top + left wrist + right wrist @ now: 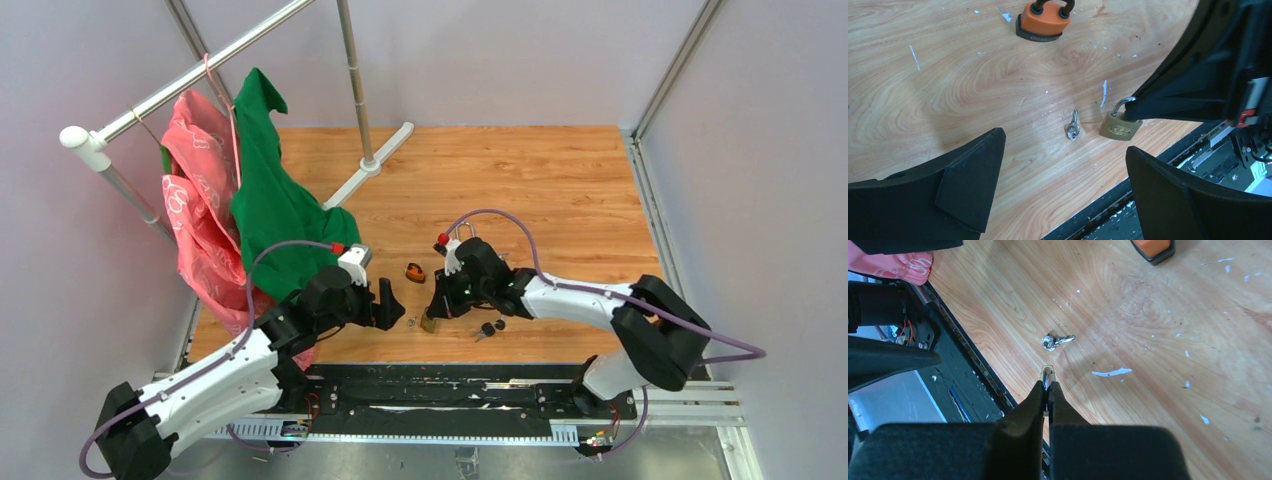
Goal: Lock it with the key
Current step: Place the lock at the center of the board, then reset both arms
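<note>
A small brass padlock stands on the wooden table near its front edge. My right gripper is shut on its silver shackle, and in the left wrist view that gripper's black fingers reach the lock from the right. A small silver key lies flat on the wood just left of the padlock, held by nothing; the right wrist view shows the key just beyond the shackle. My left gripper hovers above and short of the key, jaws wide open and empty. From above, the left gripper faces the padlock.
An orange padlock lies farther back on the table. Dark keys lie right of the brass lock. A garment rack with green cloth and pink cloth fills the left. The table's black front rail is close by.
</note>
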Robot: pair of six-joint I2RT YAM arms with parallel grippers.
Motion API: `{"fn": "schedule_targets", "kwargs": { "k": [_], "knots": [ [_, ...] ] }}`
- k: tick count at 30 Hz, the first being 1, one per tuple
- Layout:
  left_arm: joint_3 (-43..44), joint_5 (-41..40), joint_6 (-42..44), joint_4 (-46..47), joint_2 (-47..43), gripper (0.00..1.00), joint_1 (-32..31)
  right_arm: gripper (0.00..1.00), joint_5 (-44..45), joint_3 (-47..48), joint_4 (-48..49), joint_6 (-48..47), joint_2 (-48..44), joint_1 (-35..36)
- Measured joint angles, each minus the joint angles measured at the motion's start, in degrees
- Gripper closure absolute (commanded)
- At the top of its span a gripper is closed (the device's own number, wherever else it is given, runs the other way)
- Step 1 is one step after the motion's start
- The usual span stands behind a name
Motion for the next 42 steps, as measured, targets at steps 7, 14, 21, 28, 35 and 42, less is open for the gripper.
{"fn": "schedule_targets", "kwargs": {
  "k": [7,14,21,28,35,42],
  "knots": [
    [-2.25,-0.94,-1.49,0.17,-5.09,0.02,1.4,0.8,-4.92,-1.77,7.21,4.57,7.19,-1.53],
    [-3.17,-1.29,-1.77,0.59,-7.02,0.01,2.89,0.27,-3.34,2.38,-2.38,2.16,8.26,-3.21],
    [-4.9,-2.03,1.01,4.76,-8.63,0.0,6.84,0.22,10.16,13.35,-20.65,-7.96,-2.86,-4.76],
    [-6.93,-2.36,12.7,13.77,-11.15,0.0,13.92,0.17,29.57,13.2,-26.12,-16.96,-20.15,-23.54],
    [-9.29,-1.57,25.68,25.2,-12.98,0.0,23.69,0.14,45.83,-2.95,-14.34,-22.14,-30.86,-33.42],
    [-13.42,-0.09,30.67,28.59,-14.69,0.0,32.13,0.14,55.34,-16.61,3.08,-14.95,-34.4,-33.46]
  ]
}}
